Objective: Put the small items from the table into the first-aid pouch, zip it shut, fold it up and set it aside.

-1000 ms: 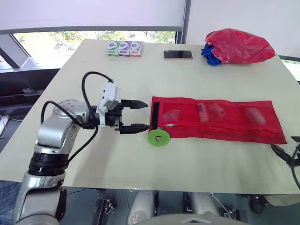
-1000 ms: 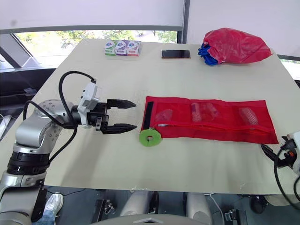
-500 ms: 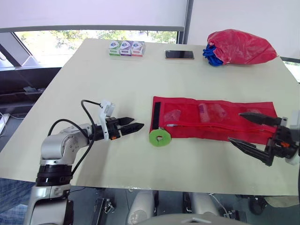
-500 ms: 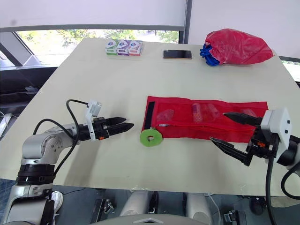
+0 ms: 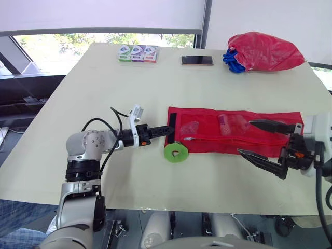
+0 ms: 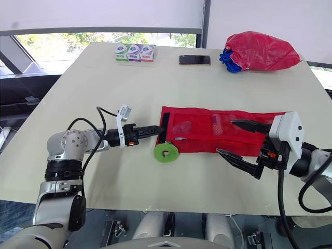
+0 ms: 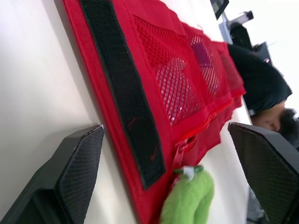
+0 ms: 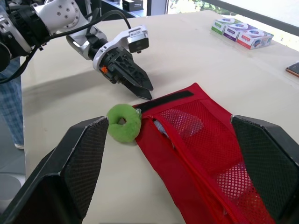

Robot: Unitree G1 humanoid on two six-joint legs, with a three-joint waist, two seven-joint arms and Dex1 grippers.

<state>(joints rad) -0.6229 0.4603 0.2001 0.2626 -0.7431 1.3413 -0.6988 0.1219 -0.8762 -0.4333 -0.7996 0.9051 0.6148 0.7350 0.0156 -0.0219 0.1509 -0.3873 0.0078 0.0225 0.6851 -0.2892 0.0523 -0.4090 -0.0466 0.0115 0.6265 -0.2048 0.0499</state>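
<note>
One pouch [image 5: 223, 148], perhaps three items [image 5: 223, 124] inside

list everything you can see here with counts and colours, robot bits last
table: one, cream, under everything
first-aid pouch: one, red mesh, flat at middle-right
small items: several, pale and pink, inside the pouch's pockets
ring: one, fuzzy green, pouch's near left corner
small boxes: three, green, purple, red, far edge
phone: one, dark, right of the boxes
bag: one, red, far right corner
left gripper: one, black, pouch's left end
right gripper: one, black, jaws open, pouch's right end
</note>
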